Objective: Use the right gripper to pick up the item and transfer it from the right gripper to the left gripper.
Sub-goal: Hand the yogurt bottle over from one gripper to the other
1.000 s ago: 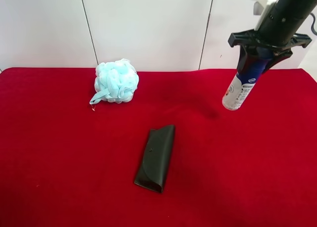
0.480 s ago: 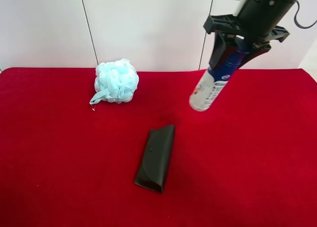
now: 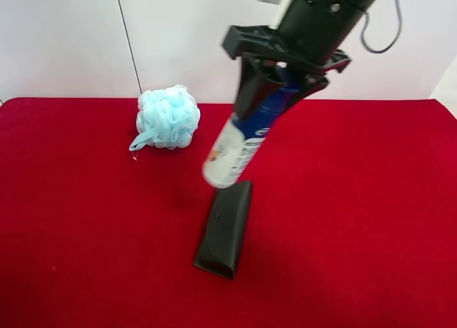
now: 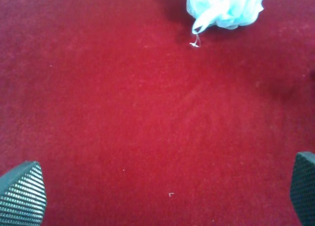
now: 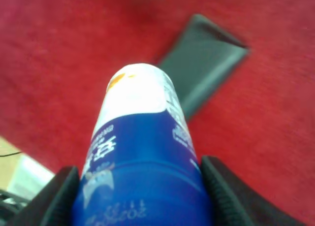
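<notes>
Above the red cloth (image 3: 371, 221), your right gripper (image 3: 275, 92) is clamped on the bottle (image 3: 239, 146) by its dark blue top; it hangs tilted in mid-air over the case (image 3: 225, 228), white base free. Your left gripper (image 4: 162, 190) gapes wide over bare cloth near the sponge (image 3: 168, 117). Bottle looks light, rigid, slick: have the left take that white base squarely.

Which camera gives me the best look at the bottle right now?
Exterior high: the whole bottle shows, tilted, gripped at its blue end by the right gripper. Right wrist shows it close but blurred, lengthwise between the fingers. Left wrist does not show it.
</notes>
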Robot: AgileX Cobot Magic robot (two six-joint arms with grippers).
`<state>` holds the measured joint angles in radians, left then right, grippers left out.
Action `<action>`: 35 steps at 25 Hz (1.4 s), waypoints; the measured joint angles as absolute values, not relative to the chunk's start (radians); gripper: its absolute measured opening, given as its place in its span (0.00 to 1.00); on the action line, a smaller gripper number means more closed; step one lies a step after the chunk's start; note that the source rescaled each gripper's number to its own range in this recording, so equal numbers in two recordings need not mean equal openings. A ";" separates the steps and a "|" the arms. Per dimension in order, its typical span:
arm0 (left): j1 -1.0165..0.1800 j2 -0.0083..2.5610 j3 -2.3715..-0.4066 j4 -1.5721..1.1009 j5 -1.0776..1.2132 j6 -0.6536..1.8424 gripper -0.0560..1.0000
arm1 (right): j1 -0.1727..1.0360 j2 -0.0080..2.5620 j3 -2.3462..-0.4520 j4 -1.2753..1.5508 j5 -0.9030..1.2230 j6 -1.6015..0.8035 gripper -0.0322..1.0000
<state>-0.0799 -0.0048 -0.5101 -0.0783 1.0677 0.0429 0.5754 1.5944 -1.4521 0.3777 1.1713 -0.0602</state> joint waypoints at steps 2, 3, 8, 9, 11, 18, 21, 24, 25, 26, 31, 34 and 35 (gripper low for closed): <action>-0.080 -0.005 -0.510 -0.096 1.068 0.070 1.00 | 0.598 1.594 -1.452 0.423 1.155 -0.078 0.04; -0.080 -0.005 -0.510 -0.105 1.068 0.085 1.00 | 0.607 1.594 -1.452 0.448 1.152 -0.087 0.04; -0.080 0.019 -0.514 -0.164 1.076 0.181 1.00 | 0.618 1.594 -1.452 0.564 1.139 -0.138 0.04; -0.080 0.042 -0.523 -0.180 1.085 0.212 1.00 | 0.618 1.594 -1.452 0.576 1.138 -0.146 0.04; -0.080 0.099 -0.546 -0.209 1.104 0.269 1.00 | 0.618 1.594 -1.452 0.594 1.136 -0.159 0.04; -0.206 0.271 -0.628 -0.280 1.127 0.404 1.00 | 0.618 1.594 -1.452 0.602 1.120 -0.182 0.04; -0.281 0.334 -0.661 -0.280 1.135 0.417 1.00 | 0.618 1.594 -1.452 0.602 1.119 -0.188 0.04; -0.355 0.404 -0.688 -0.279 1.134 0.417 1.00 | 0.618 1.594 -1.452 0.607 1.118 -0.195 0.04; -0.377 0.424 -0.696 -0.274 1.133 0.421 1.00 | 0.618 1.594 -1.452 0.616 1.118 -0.202 0.04; -0.402 0.448 -0.705 -0.268 1.130 0.424 1.00 | 0.618 1.594 -1.452 0.629 1.118 -0.210 0.04; -0.508 0.582 -0.770 -0.223 1.074 0.429 1.00 | 0.618 1.594 -1.452 0.691 1.117 -0.236 0.04; -0.569 0.673 -0.808 -0.178 1.019 0.442 1.00 | 0.618 1.594 -1.452 0.703 1.117 -0.243 0.04; -0.595 0.705 -0.822 -0.167 1.006 0.446 1.00 | 0.618 1.594 -1.452 0.708 1.117 -0.245 0.04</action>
<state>-0.5948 0.7048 -0.8215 -0.1666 1.0063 0.4462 0.6185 1.5944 -1.4521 0.7077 1.1167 -0.2446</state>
